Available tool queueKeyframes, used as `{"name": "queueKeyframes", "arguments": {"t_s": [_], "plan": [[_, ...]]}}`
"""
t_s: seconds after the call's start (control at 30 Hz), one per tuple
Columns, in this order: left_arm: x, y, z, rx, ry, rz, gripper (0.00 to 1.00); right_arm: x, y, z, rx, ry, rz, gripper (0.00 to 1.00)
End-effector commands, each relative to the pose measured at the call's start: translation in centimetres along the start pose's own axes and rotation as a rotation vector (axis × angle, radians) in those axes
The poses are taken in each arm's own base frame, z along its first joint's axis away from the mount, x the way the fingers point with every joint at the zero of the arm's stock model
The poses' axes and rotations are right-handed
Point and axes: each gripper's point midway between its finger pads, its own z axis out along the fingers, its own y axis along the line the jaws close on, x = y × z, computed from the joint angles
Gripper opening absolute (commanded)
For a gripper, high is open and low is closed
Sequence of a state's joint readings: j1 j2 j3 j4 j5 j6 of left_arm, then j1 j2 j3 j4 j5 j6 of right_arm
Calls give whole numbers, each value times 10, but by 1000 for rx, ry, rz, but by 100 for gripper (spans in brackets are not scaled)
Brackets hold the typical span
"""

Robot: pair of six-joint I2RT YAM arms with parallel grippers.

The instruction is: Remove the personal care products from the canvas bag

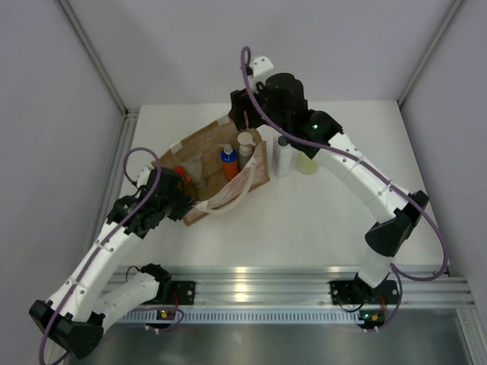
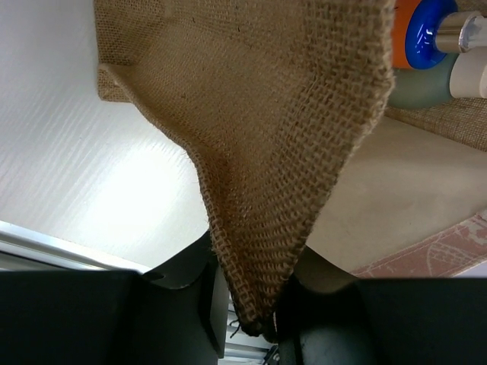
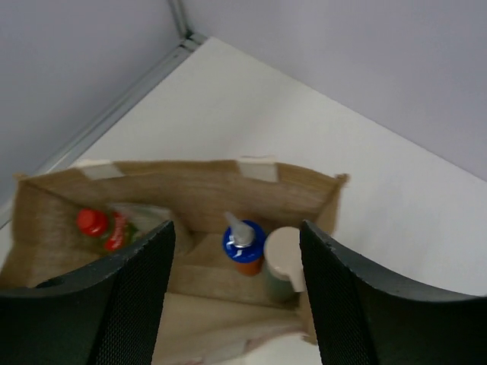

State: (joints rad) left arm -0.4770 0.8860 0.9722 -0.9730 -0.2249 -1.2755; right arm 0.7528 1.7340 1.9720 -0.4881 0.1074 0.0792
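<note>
Our left gripper (image 2: 255, 319) pinching the canvas bag (image 2: 289, 114) edge, our right gripper (image 3: 234, 226) open above the blue-orange bottle (image 3: 244, 251) inside

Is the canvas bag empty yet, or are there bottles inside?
Not empty. Looking down into the canvas bag, the right wrist view shows a blue-capped bottle, a beige-capped bottle and a red-capped bottle inside.
</note>
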Motion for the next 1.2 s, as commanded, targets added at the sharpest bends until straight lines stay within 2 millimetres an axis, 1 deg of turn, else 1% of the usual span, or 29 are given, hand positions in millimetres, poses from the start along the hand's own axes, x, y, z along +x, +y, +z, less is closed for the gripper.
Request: {"name": "queueKeyframes", "arguments": {"t_s": [0.0, 0.03, 0.1, 0.13, 0.2, 0.23, 0.3, 0.33, 0.4, 0.43, 0.47, 0.53, 0.57, 0.7, 0.8, 0.87, 0.9, 0.97, 1.03, 1.17], "plan": [[1, -9, 2, 48, 3, 21, 29, 26, 44, 1, -69, 118, -53, 64], [3, -8, 5, 48, 13, 25, 28, 41, 57, 5, -77, 159, -65, 64], [7, -6, 7, 48, 24, 33, 28, 55, 62, 10, -60, 195, -59, 63], [9, -6, 8, 48, 35, 36, 27, 69, 64, 16, -55, 234, -65, 63], [12, -2, 10, 41, 42, 38, 28, 78, 61, 21, -23, 264, -71, 63], [13, 2, 11, 34, 45, 39, 28, 88, 59, 27, -13, 292, -83, 63], [13, 4, 11, 33, 43, 37, 28, 94, 55, 31, -1, 316, -119, 63], [14, 5, 12, 32, 43, 38, 27, 104, 55, 38, 2, 339, -129, 63], [13, 6, 12, 30, 39, 38, 28, 110, 54, 42, -4, 356, -147, 64], [12, 4, 11, 34, 37, 39, 28, 118, 51, 48, 2, 375, -151, 64], [12, 4, 11, 33, 38, 44, 28, 118, 50, 51, 5, 377, -154, 64], [11, 1, 11, 33, 38, 49, 28, 131, 47, 58, 8, 407, -166, 64], [12, 2, 11, 33, 40, 52, 28, 132, 46, 60, 12, 407, -176, 65], [12, 2, 10, 34, 39, 53, 28, 146, 45, 72, 21, 431, -191, 64], [11, 2, 10, 36, 36, 51, 28, 150, 42, 78, 37, 437, -207, 64], [11, 2, 9, 41, 35, 52, 28, 156, 40, 84, 33, 445, -249, 65], [11, 1, 9, 42, 35, 50, 28, 163, 40, 89, 33, 458, -256, 65], [10, 1, 8, 45, 34, 51, 28, 163, 42, 93, 23, 455, -261, 65], [10, 0, 7, 48, 34, 49, 28, 169, 38, 100, 35, 464, -262, 65], [9, -1, 6, 55, 31, 47, 28, 183, 41, 107, 11, 488, -260, 66]]}}
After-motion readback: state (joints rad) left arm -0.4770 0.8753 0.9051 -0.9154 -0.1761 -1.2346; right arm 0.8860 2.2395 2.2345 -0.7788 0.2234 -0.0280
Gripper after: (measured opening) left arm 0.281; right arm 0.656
